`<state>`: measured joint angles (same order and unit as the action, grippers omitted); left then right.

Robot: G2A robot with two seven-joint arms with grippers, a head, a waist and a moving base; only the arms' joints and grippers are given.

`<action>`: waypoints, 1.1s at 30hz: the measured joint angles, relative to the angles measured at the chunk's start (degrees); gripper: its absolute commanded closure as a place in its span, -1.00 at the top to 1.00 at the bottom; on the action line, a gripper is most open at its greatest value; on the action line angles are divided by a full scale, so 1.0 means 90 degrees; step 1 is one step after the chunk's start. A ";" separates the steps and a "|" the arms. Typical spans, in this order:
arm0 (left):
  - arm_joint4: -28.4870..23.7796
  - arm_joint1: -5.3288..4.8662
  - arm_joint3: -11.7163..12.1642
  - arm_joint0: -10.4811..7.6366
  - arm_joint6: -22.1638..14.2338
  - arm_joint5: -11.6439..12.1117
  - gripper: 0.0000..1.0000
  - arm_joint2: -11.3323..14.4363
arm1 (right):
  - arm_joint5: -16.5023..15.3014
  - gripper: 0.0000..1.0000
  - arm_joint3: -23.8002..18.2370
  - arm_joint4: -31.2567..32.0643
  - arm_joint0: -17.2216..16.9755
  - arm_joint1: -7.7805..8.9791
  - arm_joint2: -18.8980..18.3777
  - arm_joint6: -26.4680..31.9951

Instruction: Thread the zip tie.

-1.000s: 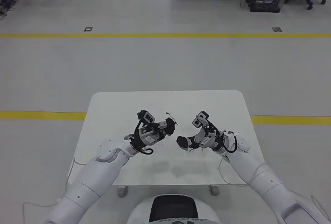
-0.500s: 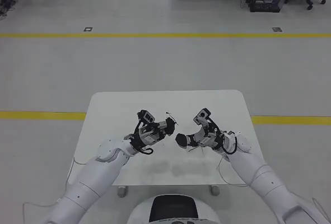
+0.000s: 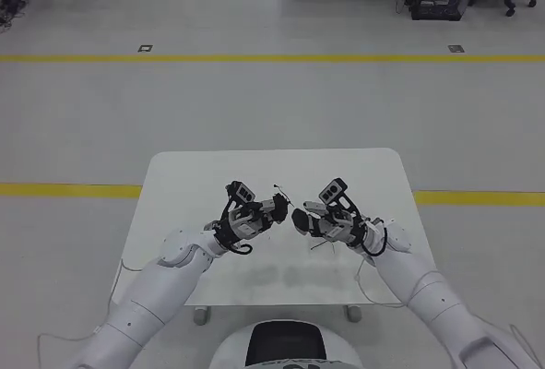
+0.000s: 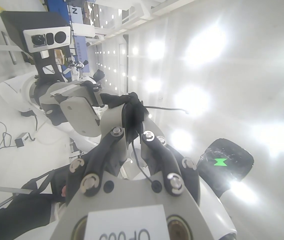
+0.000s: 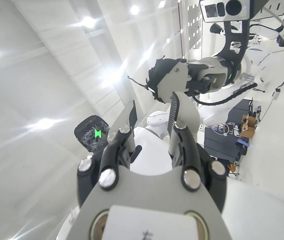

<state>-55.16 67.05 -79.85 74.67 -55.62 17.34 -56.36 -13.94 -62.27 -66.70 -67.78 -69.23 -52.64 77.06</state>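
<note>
A thin black zip tie (image 4: pixel 166 109) is pinched in my left gripper (image 4: pixel 133 111), which is shut on it. One end pokes out past the fingertips, and the rest trails back along the palm. In the top view the left gripper (image 3: pixel 278 210) hovers over the middle of the white table (image 3: pixel 180 184), with the zip tie (image 3: pixel 281 194) sticking out beyond it. My right gripper (image 3: pixel 298 219) hangs close beside it, facing it. In the right wrist view the right gripper (image 5: pixel 153 112) is open with nothing between its fingers. The left gripper (image 5: pixel 166 81) and the zip tie's end (image 5: pixel 135 81) lie just beyond it.
The table top carries some thin dark zip ties and the arms' shadows. Grey floor with yellow lines (image 3: pixel 69 189) surrounds it. Both grippers are held above the surface.
The right gripper has shifted away from the table's near edge and closer to the left gripper's fingertips. The left arm has kept still with the tie.
</note>
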 measured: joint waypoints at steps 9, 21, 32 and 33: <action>0.0000 0.0000 0.0000 0.0000 0.0000 0.0000 -1.00 0.0000 | -0.0032 -0.62 0.0080 0.0043 0.0107 -0.0114 -0.0030 -0.0087; 0.0000 0.0000 0.0000 0.0000 0.0000 0.0000 -1.00 0.0000 | -0.0080 -0.78 0.0205 0.0104 0.0204 -0.0247 -0.0068 0.0084; 0.0000 0.0000 0.0000 0.0000 0.0000 0.0000 -1.00 0.0000 | -0.0019 -0.82 0.0302 0.0185 0.0251 -0.0338 -0.0136 0.0155; 0.0000 0.0000 0.0000 0.0000 0.0000 0.0000 -1.00 0.0000 | -0.0014 -0.82 0.0310 0.0191 0.0255 -0.0345 -0.0141 0.0162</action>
<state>-55.16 67.05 -79.85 74.67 -55.62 17.35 -56.36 -14.07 -59.48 -64.98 -65.48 -72.34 -53.91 78.51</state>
